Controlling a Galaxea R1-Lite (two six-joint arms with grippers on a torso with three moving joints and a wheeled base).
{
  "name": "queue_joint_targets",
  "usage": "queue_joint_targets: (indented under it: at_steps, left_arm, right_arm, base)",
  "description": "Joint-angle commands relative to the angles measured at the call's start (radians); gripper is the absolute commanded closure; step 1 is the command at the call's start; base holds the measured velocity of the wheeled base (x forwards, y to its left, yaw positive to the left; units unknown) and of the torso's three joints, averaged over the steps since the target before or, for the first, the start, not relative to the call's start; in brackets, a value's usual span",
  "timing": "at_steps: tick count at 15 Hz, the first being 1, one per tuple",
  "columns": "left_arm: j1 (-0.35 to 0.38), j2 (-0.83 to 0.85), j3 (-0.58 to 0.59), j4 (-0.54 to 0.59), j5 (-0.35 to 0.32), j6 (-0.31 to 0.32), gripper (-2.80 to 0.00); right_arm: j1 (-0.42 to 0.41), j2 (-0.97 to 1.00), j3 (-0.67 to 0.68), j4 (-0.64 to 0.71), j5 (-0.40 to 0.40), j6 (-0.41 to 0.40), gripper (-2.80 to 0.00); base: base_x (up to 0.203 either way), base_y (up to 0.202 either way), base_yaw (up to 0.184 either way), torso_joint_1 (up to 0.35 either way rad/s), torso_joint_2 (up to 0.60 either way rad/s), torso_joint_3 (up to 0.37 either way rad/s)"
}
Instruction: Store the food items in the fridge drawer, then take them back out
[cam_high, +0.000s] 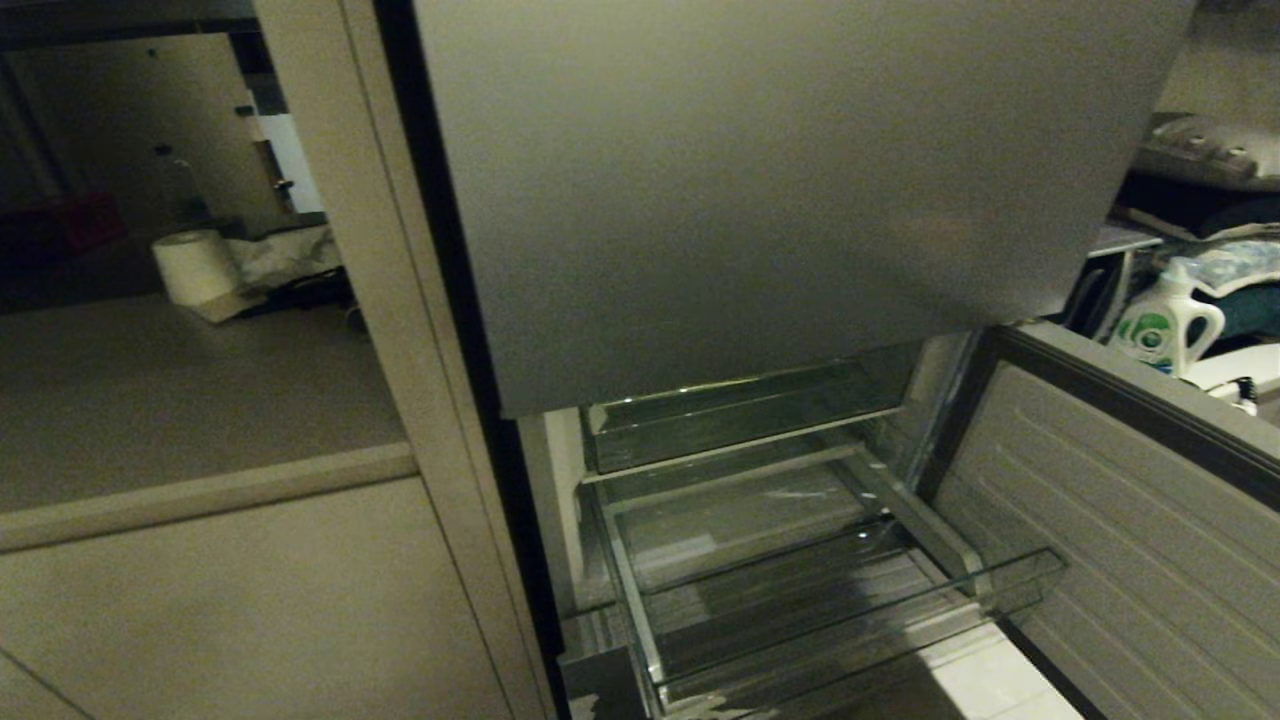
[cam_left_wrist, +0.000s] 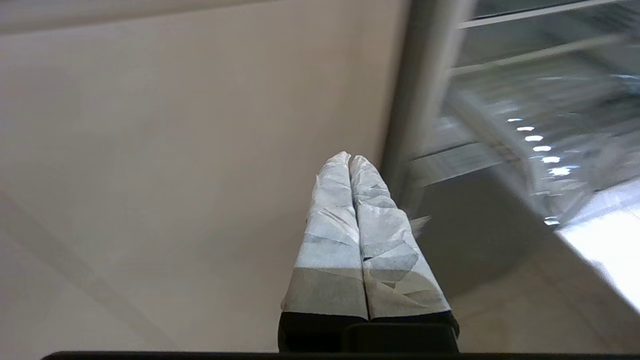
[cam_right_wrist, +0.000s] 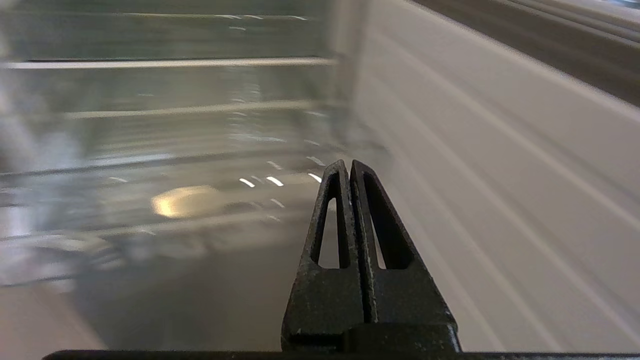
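The closed upper fridge door (cam_high: 780, 190) fills the frame's centre; below it, lower centre, the fridge drawer (cam_high: 850, 640) stands pulled out, no food items visible inside. Left gripper (cam_left_wrist: 350, 159) and right gripper (cam_right_wrist: 348, 165) are both pinched together, empty. Its clear, glossy rim could be misjudged and struck.

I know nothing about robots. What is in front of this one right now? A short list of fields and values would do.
Place: an open fridge beside pale cabinets
Upper fridge door: shut
Lower fridge door: swung open to the robot's right
fridge drawer: clear plastic, pulled out, ribbed floor, no food seen in it
Upper clear tray: set further back, above the drawer
Food items: none visible
left gripper: wrapped in pale tape, jaws together, holding nothing
right gripper: black, jaws together, holding nothing
Background: paper roll on a counter; detergent bottle at right
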Motion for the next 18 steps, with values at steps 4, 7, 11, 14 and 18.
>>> queue_joint_targets:
  at_steps: [4,7,11,14,18]
  left_arm:
    - [0.000,0.000,-0.001,0.001,0.000,0.000,0.00]
    - [0.000,0.000,0.000,0.001,0.000,0.000,0.00]
    - [0.000,0.000,-0.001,0.001,0.000,0.000,0.00]
    - [0.000,0.000,-0.001,0.001,0.000,0.000,0.00]
    - [0.000,0.000,0.000,0.001,0.000,0.000,0.00]
  right_arm:
    - [0.000,-0.001,0.031,-0.003,0.003,-0.001,0.00]
    - [0.000,0.000,0.030,-0.003,0.003,-0.003,0.00]
    - [0.003,0.149,0.031,0.002,0.006,-0.007,0.00]
    - [0.023,0.432,0.030,0.000,0.006,-0.012,0.00]
    - [0.064,0.879,0.005,-0.030,-0.009,0.000,0.00]
  base:
    - [0.002,-0.005,0.135,0.003,0.00,0.001]
    - [0.000,0.000,0.000,0.000,0.00,0.000]
    - [0.000,0.000,0.000,0.000,0.00,0.000]
    - [0.000,0.000,0.000,0.000,0.00,0.000]
    - [0.000,0.000,0.000,0.000,0.00,0.000]
